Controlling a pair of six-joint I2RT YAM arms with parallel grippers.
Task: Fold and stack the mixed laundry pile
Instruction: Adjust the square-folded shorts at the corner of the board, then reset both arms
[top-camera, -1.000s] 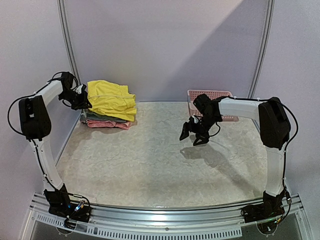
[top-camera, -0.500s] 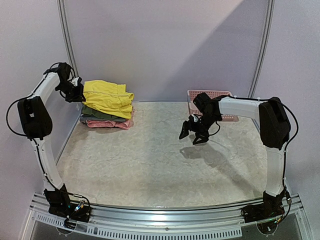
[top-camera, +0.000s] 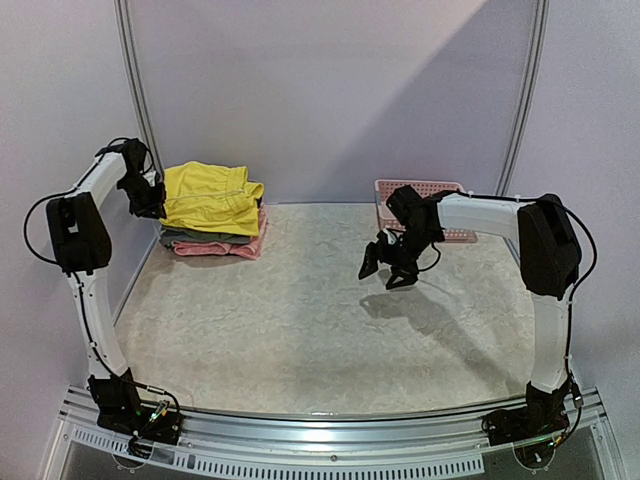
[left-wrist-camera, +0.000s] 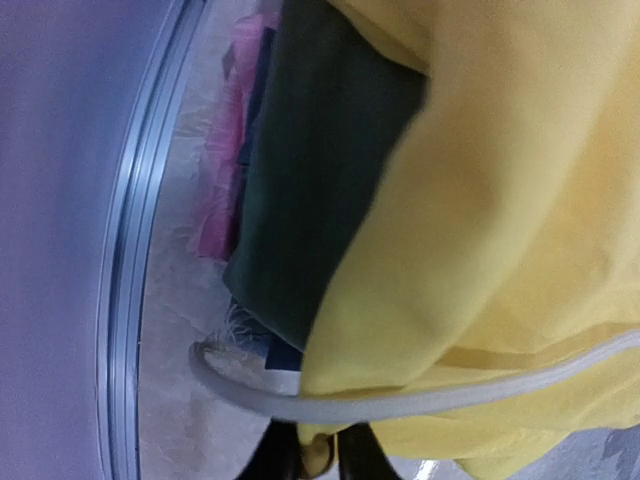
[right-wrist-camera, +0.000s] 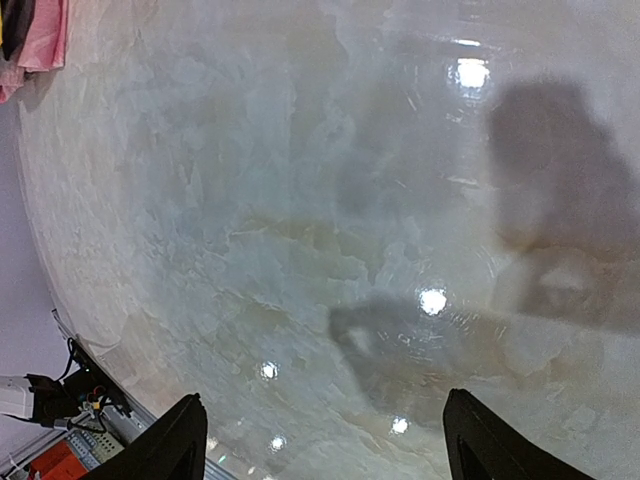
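Observation:
The folded yellow shorts lie on top of a stack at the table's back left, over the olive-green shirt and a pink garment. My left gripper is starting to open at the left edge of the yellow shorts; a fold of yellow cloth sits between its fingertips. The green shirt and pink cloth show beneath it. My right gripper hangs open and empty above the bare table middle, its fingertips wide apart.
The pink lattice basket stands at the back right, behind my right arm. A metal frame rail runs along the table's left edge close to the stack. The shorts' pale drawstring crosses the left wrist view.
My left gripper has shifted the yellow shorts slightly left on the stack. The right arm has barely moved.

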